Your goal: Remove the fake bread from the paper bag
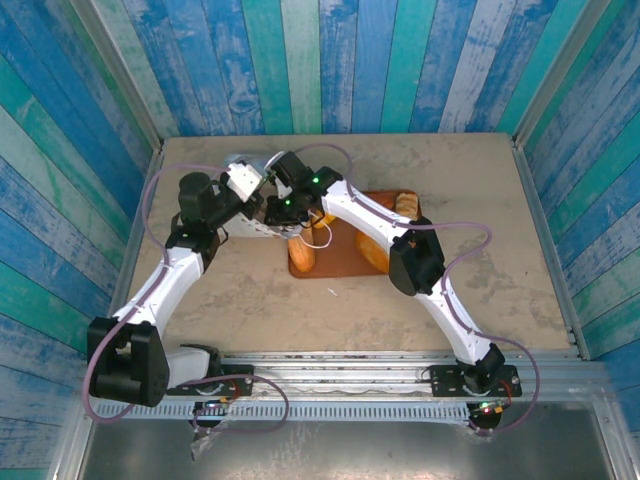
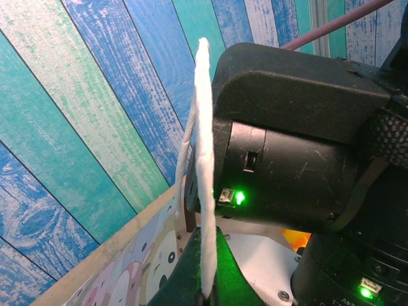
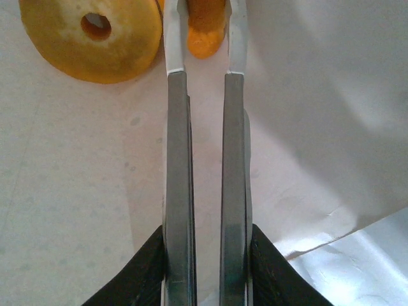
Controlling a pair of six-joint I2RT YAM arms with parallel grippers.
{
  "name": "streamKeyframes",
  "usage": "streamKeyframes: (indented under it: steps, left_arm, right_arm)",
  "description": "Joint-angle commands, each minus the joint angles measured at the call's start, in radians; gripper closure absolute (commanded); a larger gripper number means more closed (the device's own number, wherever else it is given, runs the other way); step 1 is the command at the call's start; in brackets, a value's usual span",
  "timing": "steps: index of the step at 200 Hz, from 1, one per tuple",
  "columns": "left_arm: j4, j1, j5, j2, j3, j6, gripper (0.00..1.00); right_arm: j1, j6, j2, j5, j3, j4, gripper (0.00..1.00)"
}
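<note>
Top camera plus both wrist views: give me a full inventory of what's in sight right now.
fake bread: three seen, golden-brown, on tray
yellow piece: one, inside bag
orange piece: one, inside bag
paper bag: one, white with pastel print, beside tray's left end
cord handles: two, white, one in left claw, one loose over tray's left part
tray: one, reddish-brown, mid-table
table: one, beige, under everything
left claw: one, dark, shut on cord handle
right claw: one, grey fingers, inside bag, tips flanking orange piece
</note>
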Motion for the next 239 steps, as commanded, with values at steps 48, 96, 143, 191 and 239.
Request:
streamKeyframes:
  steps: [48,96,143,191,239]
  left_arm:
    - [0.033,0.000,-0.047,0.002,0.014,0.004,1.00]
    - [0.049,0.000,-0.054,-0.009,0.007,-0.001,1.00]
    - [0.055,0.001,-0.060,-0.025,-0.004,0.010,1.00]
    - [0.057,0.008,-0.066,-0.023,0.002,0.010,1.00]
    - [0.037,0.008,-0.091,-0.016,0.022,0.007,1.00]
  right_arm:
    - [0.002,-0.049,-0.177,0.027,-0.099,-0.006,0.99]
    - [0.002,-0.045,-0.306,0.071,-0.226,0.005,0.99]
    - [0.001,-0.051,-0.404,0.118,-0.317,0.009,0.99]
    - [-0.001,-0.063,-0.485,0.132,-0.392,0.010,0.99]
    - [0.001,-0.106,-0.637,0.197,-0.498,-0.010,1.00]
